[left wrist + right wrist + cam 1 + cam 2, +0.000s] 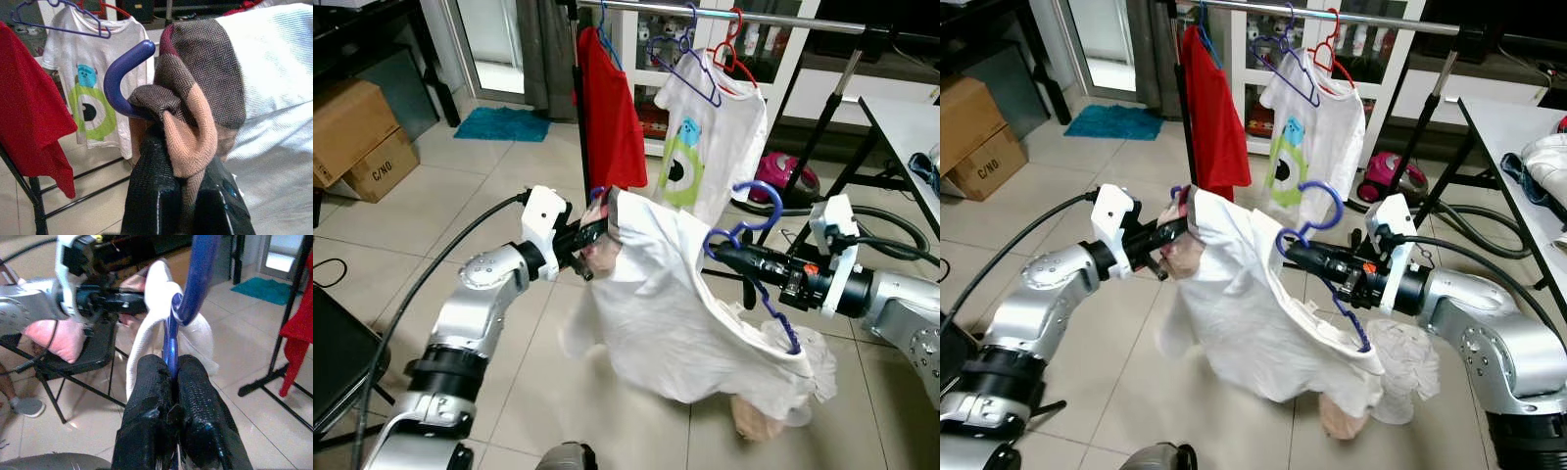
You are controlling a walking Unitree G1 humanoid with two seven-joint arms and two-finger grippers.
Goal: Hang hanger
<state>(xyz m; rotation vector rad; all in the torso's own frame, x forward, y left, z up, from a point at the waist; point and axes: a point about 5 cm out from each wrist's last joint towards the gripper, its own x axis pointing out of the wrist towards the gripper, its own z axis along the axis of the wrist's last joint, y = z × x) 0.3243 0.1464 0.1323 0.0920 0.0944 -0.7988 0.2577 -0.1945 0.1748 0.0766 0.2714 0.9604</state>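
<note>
Even indoor daylight, soft shadows, sharp head views, blurred wrist foregrounds

Glossy blue plastic hanger; matt white cloth shirt; smooth tile floor.

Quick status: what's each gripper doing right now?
Left gripper: jaws closed on the white shirt at one end of the blue hanger.
Right gripper: jaws closed on the blue hanger below its hook.
</note>
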